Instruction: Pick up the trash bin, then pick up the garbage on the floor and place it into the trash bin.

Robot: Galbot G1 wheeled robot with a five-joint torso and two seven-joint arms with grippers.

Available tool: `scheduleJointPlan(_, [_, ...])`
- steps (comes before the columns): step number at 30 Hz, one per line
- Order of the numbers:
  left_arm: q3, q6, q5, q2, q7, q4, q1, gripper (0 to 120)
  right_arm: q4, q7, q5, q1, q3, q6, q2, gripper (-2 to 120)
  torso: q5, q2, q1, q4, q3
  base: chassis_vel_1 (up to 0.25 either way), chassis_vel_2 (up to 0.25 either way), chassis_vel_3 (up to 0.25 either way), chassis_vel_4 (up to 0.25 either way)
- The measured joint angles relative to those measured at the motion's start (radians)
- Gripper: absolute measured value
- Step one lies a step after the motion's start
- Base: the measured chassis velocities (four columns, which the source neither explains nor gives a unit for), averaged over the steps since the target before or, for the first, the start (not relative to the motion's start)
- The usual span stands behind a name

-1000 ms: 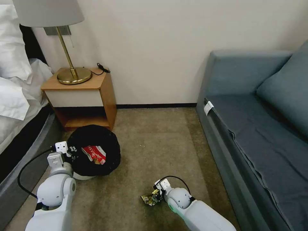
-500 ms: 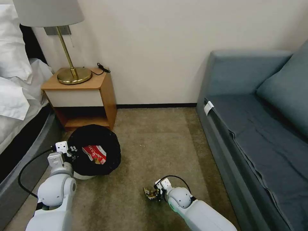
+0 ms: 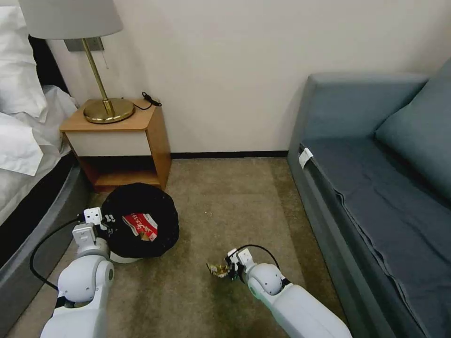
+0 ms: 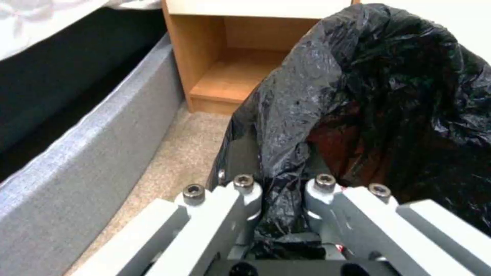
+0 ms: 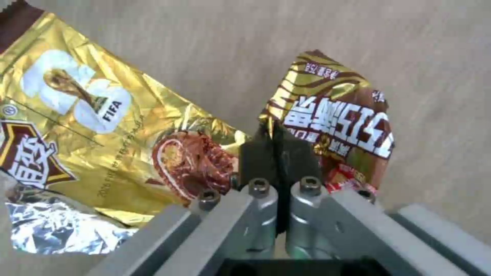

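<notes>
- My left claw [image 3: 109, 221] is pinched on the near-left rim of the bin [image 3: 141, 220]; in the left wrist view the black bag [image 4: 358, 96] folded over that rim is bunched between my 2 left fingers [image 4: 245, 191].
- The bin is at the near left of the carpet [image 3: 225, 202], just in front of the wooden nightstand [image 3: 117, 141] and beside the bed [image 3: 28, 155]. Whether its base touches the carpet I cannot tell.
- A red wrapper [image 3: 141, 226] lies inside the bin on the black bag.
- My right claw [image 3: 226, 271] is low over the carpet at the near middle, well to the right of the bin.
- Its fingers [image 5: 276, 153] are pressed together on a crumpled gold wrapper [image 3: 217, 269]; in the right wrist view the wrapper [image 5: 102, 126] spreads to both sides of the black pads, with brown and white print and a silver inner side showing.
- Whether the wrapper still touches the carpet I cannot tell.
- A brass lamp [image 3: 105, 108] stands on the nightstand, and a blue-grey sofa [image 3: 376, 178] fills the right side along the far wall.
</notes>
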Motion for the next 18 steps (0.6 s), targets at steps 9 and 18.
scheduleJointPlan(9, [0.010,-0.003,0.004,-0.007,0.004,0.001,0.004,4,0.066,-0.007,0.128,0.101,0.014,0.159,0.025,0,-0.0001,0.000,0.000,0.0000,0.000,0.000,0.000,0.000,0.000])
scheduleJointPlan(18, [0.010,-0.016,0.007,-0.019,0.013,-0.005,-0.001,4,0.184,0.007,0.328,0.195,-0.091,0.233,0.067,0,-0.0002,0.000,0.000,0.0002,0.000,0.000,0.000,0.000,0.000])
